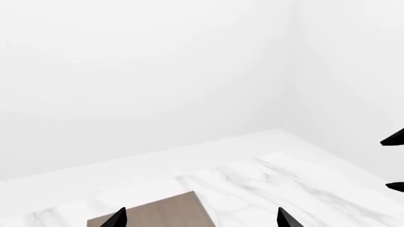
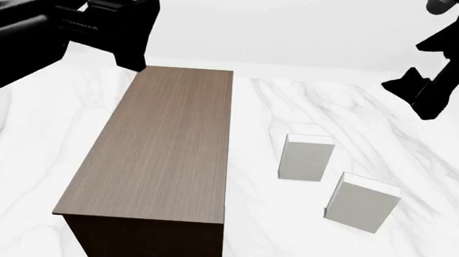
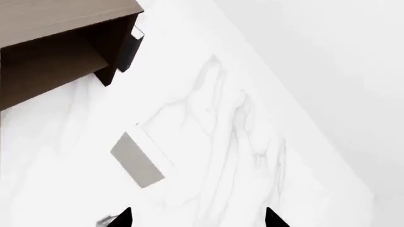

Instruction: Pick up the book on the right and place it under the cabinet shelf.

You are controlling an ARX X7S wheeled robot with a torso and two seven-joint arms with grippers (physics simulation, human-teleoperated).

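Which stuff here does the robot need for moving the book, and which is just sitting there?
Needed for the job:
- the book on the right
- the cabinet shelf
- the right hand, raised above the table, nothing in it

Just sitting there:
- the other book, nearer the cabinet
- the marble table
- the left hand, off beyond the cabinet

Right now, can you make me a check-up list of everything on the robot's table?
Surface: white marble-patterned tabletop, bare where visible.
Job's things: thin pale grey-white book on the right, standing apart from the long dark brown wood-grain cabinet; not yet picked up.
Clutter: a second, matching pale grey book stands between cabinet and right book.
Grippers: left gripper open, above the cabinet's far end, holding nothing; right gripper open, above the table, holding nothing.
Cables: nothing seen.
Surroundings: plain white walls.
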